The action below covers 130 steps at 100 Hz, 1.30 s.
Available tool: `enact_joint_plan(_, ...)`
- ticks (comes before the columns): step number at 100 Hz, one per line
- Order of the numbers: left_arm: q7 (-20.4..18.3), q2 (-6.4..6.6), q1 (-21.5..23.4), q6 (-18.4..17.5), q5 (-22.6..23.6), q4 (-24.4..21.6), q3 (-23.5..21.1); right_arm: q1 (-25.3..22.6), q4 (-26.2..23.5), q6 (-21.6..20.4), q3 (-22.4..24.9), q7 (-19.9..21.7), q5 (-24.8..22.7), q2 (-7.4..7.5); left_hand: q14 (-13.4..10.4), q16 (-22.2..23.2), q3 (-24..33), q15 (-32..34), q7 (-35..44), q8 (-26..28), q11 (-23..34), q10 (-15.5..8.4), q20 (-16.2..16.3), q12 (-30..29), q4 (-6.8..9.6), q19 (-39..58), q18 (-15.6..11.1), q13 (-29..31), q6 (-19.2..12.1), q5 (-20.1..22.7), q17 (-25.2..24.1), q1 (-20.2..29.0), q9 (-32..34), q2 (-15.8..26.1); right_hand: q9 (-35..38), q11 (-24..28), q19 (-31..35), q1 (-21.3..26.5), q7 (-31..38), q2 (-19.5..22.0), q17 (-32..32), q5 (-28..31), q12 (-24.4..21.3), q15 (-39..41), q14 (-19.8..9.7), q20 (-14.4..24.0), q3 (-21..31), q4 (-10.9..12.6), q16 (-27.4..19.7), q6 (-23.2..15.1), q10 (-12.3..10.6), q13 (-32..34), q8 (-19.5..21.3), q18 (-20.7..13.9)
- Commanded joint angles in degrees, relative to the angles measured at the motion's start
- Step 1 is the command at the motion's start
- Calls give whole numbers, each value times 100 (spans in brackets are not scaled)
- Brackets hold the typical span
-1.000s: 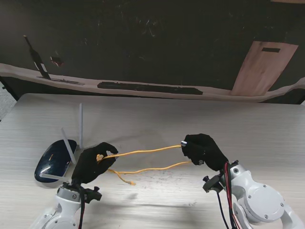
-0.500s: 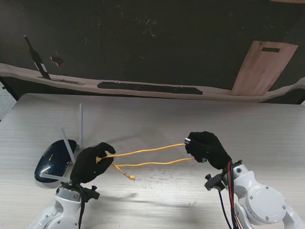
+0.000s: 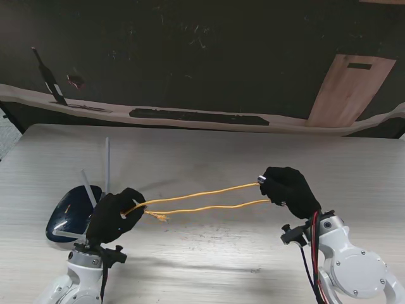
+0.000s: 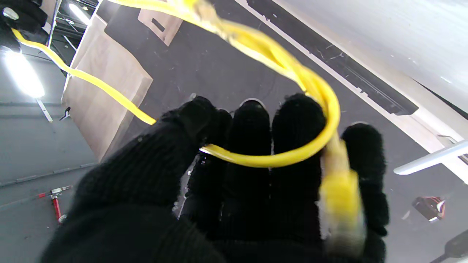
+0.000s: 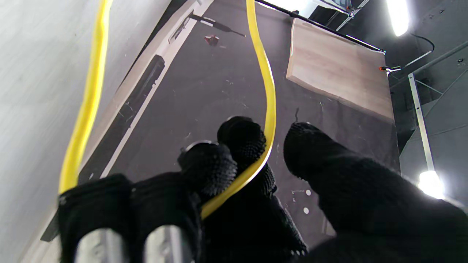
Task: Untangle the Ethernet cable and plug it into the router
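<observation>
Lower left of the stand view: left hand (image 3: 114,215), black-gloved, fingers curled around the yellow Ethernet cable (image 3: 202,201); the left wrist view shows a loop of cable wrapped across the fingers (image 4: 252,146) with a blurred yellow plug (image 4: 342,204) lying beside the outermost finger. Lower right: right hand (image 3: 290,190) closed on the cable's fold, the strand running between two fingers in the right wrist view (image 5: 234,171). Between the hands two yellow strands hang clear of the table (image 3: 253,152), nearly parallel, fairly taut, with a small free end (image 3: 161,217) dangling just right of the left hand. The router (image 3: 68,218), dark blue with pale antennas (image 3: 106,168), sits at the left edge just beside and partly behind the left hand; its ports are not visible. Judgement: untangling looks well along, plugging not yet begun. Risks: more outward pull could drag the loop off the left fingers or jerk the plug loose, since the loop lies across them and is not pinched; the left hand is close enough to the router that a swing could knock the antennas or shove the unit; the dangling end could snag the lower strand and re-knot. Farther back, beyond the table edge, a dark upright wall and a wooden board (image 3: 351,88). No containers in view.
</observation>
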Motion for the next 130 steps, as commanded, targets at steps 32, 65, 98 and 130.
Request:
enact_joint_plan(32, -15, 6, 39, 152, -94, 70, -34, -70, -26, -258, 259, -192, -200, -32, 1504, -19, 278, 220, 190, 113, 171, -16, 163, -52, -88, 8, -115, 65, -27, -196, -95, 61, -68, 157, 839, 595, 1430, -105, 376, -60, 197, 110, -8, 315, -79, 309, 57, 121, 56, -337, 833, -83, 220, -445)
enact_joint_plan(65, -12, 10, -5, 410, -82, 60, 46, -202, -121, -609, 397, -409, -65, -84, 1594, 27, -168, 197, 29, 68, 299, 60, 236, 18, -82, -76, -115, -70, 65, -255, -281, 288, -148, 498, 839, 594, 1430, -109, 365, -55, 199, 104, -8, 310, -96, 302, 56, 106, 62, -359, 836, -82, 202, -455)
enact_joint_plan(98, 32, 2, -23, 441, -79, 58, 52, -313, -171, -468, 414, -354, -135, -70, 1581, 128, -551, 247, -188, -22, 1353, -260, 310, 784, -42, -151, -82, -175, -34, -121, -422, 338, 245, 698, 818, 585, 1430, -78, 359, -44, 193, 90, -8, 296, -84, 256, 29, 100, 53, -360, 856, -81, 188, -439)
enact_joint_plan(130, 173, -36, -110, 443, -149, 89, 175, -151, -146, -73, 166, -137, -742, 21, 1502, -15, -508, -334, -365, -140, 1689, -170, 197, 723, -163, -598, -145, -621, 250, 102, -877, 360, 676, 763, 794, 577, 1430, -65, 348, -29, 186, 68, -4, 284, -66, 185, -3, 78, 34, -368, 879, -81, 160, -404)
